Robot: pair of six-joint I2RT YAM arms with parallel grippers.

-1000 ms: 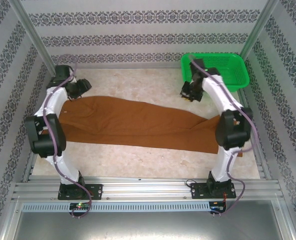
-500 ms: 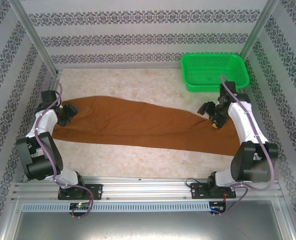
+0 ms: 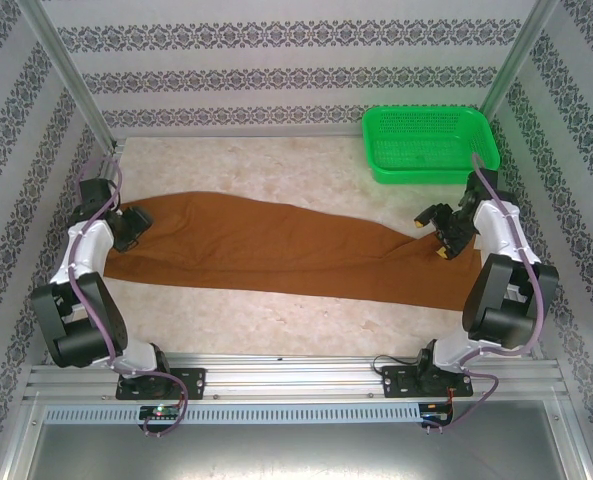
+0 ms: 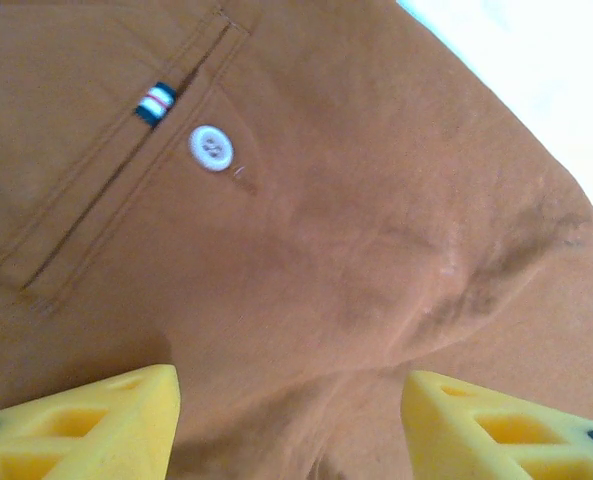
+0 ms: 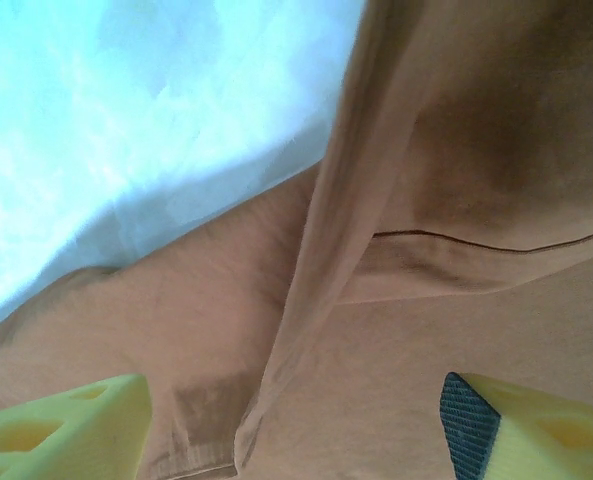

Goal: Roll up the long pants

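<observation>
Left end effector (image 3: 134, 222), fingers apart, hovers at the waist end of the long pants (image 3: 266, 245), near a white button (image 4: 212, 148). Right end effector (image 3: 437, 232), also spread, hangs over the hem end. The pants lie stretched across the table (image 3: 276, 165).
</observation>
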